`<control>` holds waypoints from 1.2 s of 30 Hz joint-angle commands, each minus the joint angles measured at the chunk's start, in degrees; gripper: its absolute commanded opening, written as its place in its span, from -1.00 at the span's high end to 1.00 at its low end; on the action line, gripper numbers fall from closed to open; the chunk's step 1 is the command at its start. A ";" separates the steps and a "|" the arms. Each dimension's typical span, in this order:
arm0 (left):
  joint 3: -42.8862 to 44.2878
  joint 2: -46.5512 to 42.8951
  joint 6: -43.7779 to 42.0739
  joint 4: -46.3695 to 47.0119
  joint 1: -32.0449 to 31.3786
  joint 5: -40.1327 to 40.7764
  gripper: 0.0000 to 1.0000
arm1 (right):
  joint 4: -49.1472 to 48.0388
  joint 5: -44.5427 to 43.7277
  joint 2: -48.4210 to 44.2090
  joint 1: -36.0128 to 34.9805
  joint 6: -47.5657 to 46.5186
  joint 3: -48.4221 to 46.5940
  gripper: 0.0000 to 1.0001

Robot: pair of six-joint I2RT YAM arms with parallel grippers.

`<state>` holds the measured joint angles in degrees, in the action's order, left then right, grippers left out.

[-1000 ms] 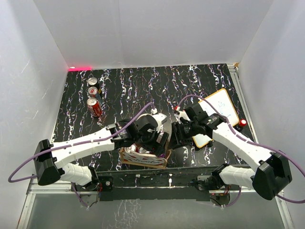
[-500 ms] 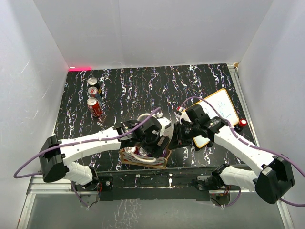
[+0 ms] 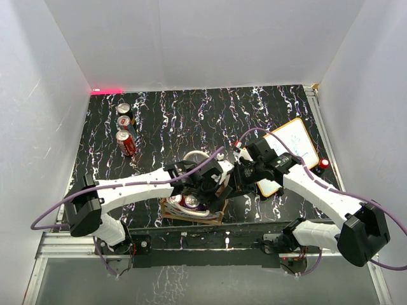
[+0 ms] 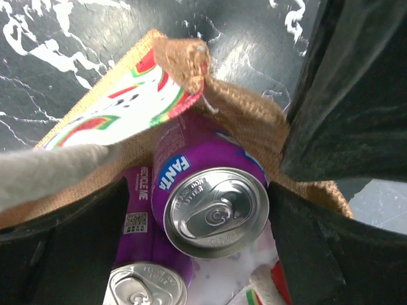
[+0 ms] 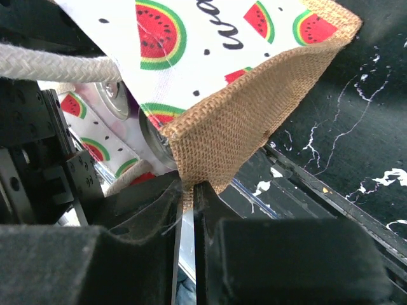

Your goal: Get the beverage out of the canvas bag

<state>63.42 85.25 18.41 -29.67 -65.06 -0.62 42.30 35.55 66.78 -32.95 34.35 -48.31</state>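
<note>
The canvas bag (image 3: 191, 215) is tan burlap with a watermelon print and cream rope handles, near the table's front edge. Two purple Fanta cans (image 4: 213, 190) lie inside it; a second can top (image 4: 145, 286) shows below. My left gripper (image 4: 210, 222) is open, reaching into the bag with one finger on each side of the upper can, apart from it. In the top view the left gripper (image 3: 202, 190) is over the bag's mouth. My right gripper (image 5: 189, 197) is shut on the bag's burlap edge (image 5: 229, 140), holding it open at the right side (image 3: 224, 189).
Three cans (image 3: 124, 130) stand in a row at the far left of the black marbled table. An orange-framed whiteboard (image 3: 289, 149) lies at the right, with a red button (image 3: 324, 163) beside it. White walls enclose the table.
My left gripper has moved down into the bag's mouth. The right gripper has stayed on the bag's edge.
</note>
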 commanded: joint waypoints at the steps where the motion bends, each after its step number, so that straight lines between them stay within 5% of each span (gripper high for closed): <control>1: -0.46 2.62 -2.06 -0.54 -1.23 0.50 -0.70 | 0.15 -5.81 1.64 0.09 -2.88 -1.60 0.75; 8: 1.35 6.18 -3.80 -3.12 -2.50 4.75 -0.61 | -1.25 -5.81 2.24 0.09 -2.45 -1.65 0.75; 24: 8.10 0.53 -0.60 -9.86 -2.71 9.64 0.56 | -1.68 -9.45 1.11 0.12 -1.52 -3.94 0.76; 36: 18.31 0.07 4.04 -16.15 -2.68 11.42 1.00 | -2.64 -9.66 1.28 0.10 -0.87 -4.99 0.75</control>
<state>77.08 89.23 20.64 -42.37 -67.37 9.02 42.39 30.11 68.03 -32.99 34.83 -50.59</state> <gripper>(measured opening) 0.647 0.128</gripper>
